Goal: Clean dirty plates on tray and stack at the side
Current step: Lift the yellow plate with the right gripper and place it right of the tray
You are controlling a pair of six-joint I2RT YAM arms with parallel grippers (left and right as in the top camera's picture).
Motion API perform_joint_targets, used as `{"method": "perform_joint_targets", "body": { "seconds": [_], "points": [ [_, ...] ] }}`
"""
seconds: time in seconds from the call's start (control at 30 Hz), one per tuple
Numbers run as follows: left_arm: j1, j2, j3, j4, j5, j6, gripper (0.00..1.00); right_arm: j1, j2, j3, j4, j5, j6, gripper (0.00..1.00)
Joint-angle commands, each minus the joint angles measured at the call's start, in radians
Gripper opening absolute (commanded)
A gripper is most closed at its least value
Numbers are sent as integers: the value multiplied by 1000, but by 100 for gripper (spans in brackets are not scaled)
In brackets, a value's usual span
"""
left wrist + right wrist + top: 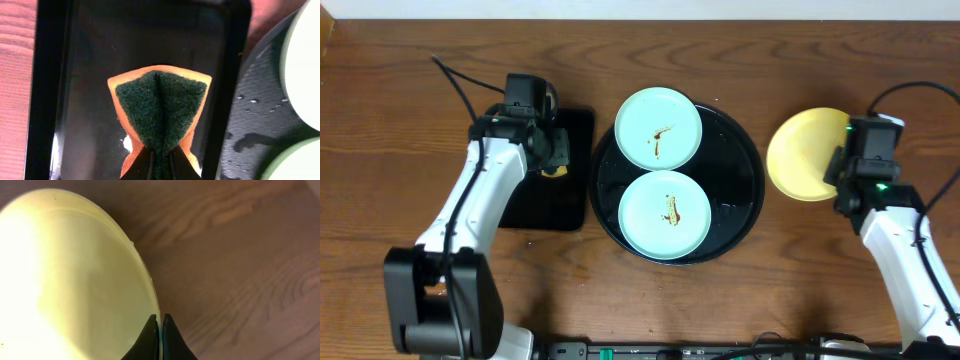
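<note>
Two pale mint-blue plates sit on the round black tray [745, 180], one at the back [658, 126] and one at the front [665, 214], each with a brown smear in its centre. A pale yellow plate [804, 153] is right of the tray over the wood. My right gripper [844, 172] is shut on the yellow plate's rim [75, 280], fingertips [160, 317] pinching its edge. My left gripper [556, 160] is over the small rectangular black tray [555, 205] and is shut on an orange sponge with a green scouring face [160, 110], folding it between the fingers [161, 157].
The round tray's wet black surface [260, 115] shows water drops, and plate edges [302, 60] show at the right of the left wrist view. Cables run across the brown wooden table [410, 150] at the back left and back right.
</note>
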Motion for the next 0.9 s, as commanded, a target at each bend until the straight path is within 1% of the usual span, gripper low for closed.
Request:
{"method": "perform_joint_targets", "body": {
  "seconds": [0.0, 0.17, 0.37, 0.43, 0.47, 0.53, 0.6, 0.63, 0.67, 0.77, 0.8, 0.87],
  "points": [
    [9, 70, 0, 0, -32, 54, 8, -74, 19, 6, -26, -80, 41, 1],
    [22, 122, 0, 4, -32, 54, 8, -136, 73, 6, -56, -81, 41, 1],
    [24, 131, 0, 8, -32, 54, 8, -148, 141, 6, -55, -83, 41, 1],
    [24, 131, 0, 7, -32, 54, 8, -148, 156, 6, -56, -83, 40, 3],
    [24, 131, 0, 7, -32, 54, 8, -148, 160, 6, -56, -83, 40, 9],
    [24, 131, 0, 7, -32, 54, 7, -147, 164, 6, -56, -84, 40, 29],
    [24, 131, -5, 8, -32, 54, 8, -147, 164, 6, -55, -88, 40, 43],
    [24, 131, -8, 8, -32, 54, 8, -147, 164, 6, -55, -92, 40, 48],
    [24, 131, -13, 10, -31, 54, 8, -147, 163, 6, -55, -94, 40, 51],
    [24, 131, -29, 13, -31, 54, 8, -146, 153, 7, -52, -145, 39, 55],
    [24, 131, -32, 14, -31, 54, 8, -146, 144, 7, -47, -184, 32, 56],
    [24, 131, -41, 20, -27, 54, 8, -145, 125, 7, -20, -309, -16, 54]
  ]
}}
